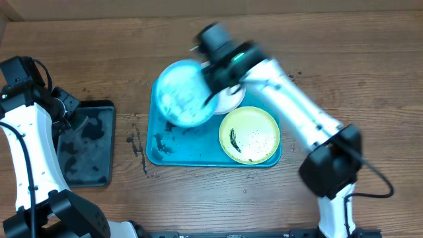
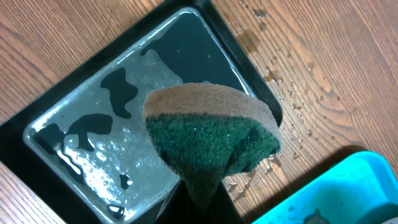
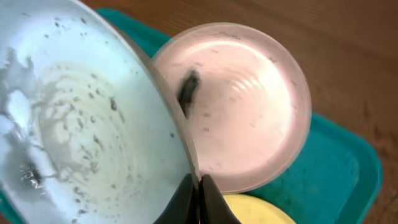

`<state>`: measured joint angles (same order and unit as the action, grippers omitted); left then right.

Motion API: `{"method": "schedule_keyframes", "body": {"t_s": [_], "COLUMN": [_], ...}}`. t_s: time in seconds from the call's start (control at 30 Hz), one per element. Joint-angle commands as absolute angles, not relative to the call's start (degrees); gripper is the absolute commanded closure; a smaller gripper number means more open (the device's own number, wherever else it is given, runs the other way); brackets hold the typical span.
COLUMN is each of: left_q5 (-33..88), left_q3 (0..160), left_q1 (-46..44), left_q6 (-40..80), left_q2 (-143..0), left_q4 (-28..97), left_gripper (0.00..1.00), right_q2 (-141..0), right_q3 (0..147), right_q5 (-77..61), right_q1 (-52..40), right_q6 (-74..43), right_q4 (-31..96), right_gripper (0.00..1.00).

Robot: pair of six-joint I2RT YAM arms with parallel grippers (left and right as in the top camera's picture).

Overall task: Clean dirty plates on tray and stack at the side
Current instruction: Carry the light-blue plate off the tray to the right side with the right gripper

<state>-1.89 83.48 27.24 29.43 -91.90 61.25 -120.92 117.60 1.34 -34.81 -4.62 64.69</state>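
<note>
My right gripper (image 3: pixel 198 198) is shut on the rim of the light blue plate (image 3: pixel 81 124), which is tilted up on edge over the left part of the turquoise tray (image 1: pixel 198 157). Wet dark specks cover the face of that light blue plate (image 1: pixel 185 92). Behind it the white plate (image 3: pixel 249 106) lies flat on the tray (image 3: pixel 339 180) with a dark smear. The yellow-green plate (image 1: pixel 250 135) sits at the tray's right end, also smeared. At the left, my left gripper (image 2: pixel 202 199) is shut on a green and brown sponge (image 2: pixel 211 134) above the black tray (image 2: pixel 93 124).
The black tray (image 1: pixel 86 142) holds soapy water and stands left of the turquoise tray. Water drops and dark spatter mark the wood between the two trays (image 1: pixel 137 145). The right arm (image 1: pixel 297 112) reaches across the tray's back right corner.
</note>
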Motion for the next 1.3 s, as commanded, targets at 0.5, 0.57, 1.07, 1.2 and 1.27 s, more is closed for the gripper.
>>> {"method": "schedule_keyframes", "body": {"t_s": [0.5,0.57,1.07,1.2,1.27], "left_q5": [-1.2,-0.5,1.1,1.4,2.4], "left_q3": [83.0,83.0,83.0,83.0,83.0], "left_q1": [27.4,27.4,27.4,27.3,27.3], "left_q6": [28.3,28.3,28.3,28.3,28.3], "left_q2": [-91.6,-91.6,-91.6,-91.6,-91.6], "left_q4": [61.1,61.1,60.7,60.7,60.6], "left_gripper": [0.96,0.96,0.96,0.96,0.96], "right_q2": [-119.1,-119.1,-118.9,-118.5,-117.9], "right_q3": [109.1,105.4,91.0,96.9,100.2], "right_q5": [-12.3,-12.3,-14.5,-17.3,-18.6], "right_q1": [15.5,17.2,18.4,17.9,16.5], "right_q6": [-8.9,-9.3,-10.7,-10.7,-10.7], "right_q4": [71.4,68.9,60.1,67.0,70.1], "right_gripper": [0.96,0.96,0.77,0.63,0.57]}}
